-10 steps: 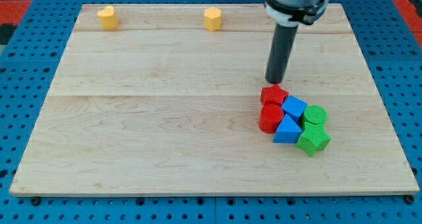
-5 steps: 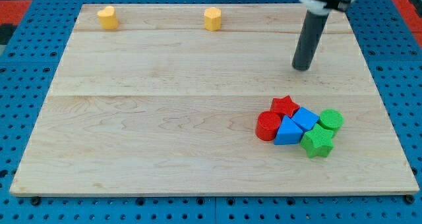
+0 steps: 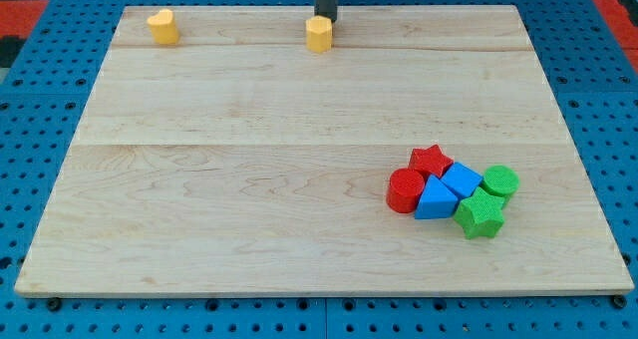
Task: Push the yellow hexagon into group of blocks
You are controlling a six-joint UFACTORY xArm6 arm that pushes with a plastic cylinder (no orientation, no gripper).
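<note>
No jaws here; my tip (image 3: 326,23) just jumped from the cluster to behind the yellow hexagon (image 3: 319,35) at the surface's (image 3: 249,179) top edge, ready to shove it toward the red star (image 3: 431,160) group.

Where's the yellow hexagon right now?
The yellow hexagon sits near the view's top edge, centre, my tip right behind it; the block group lies far toward the bottom right.

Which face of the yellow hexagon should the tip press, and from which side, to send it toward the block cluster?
Press the yellow hexagon on its upper-left face, pushing toward the view's lower right, where the red star leads the group. My tip sits at its top edge, slightly right, so shifting left first looks wise.
</note>
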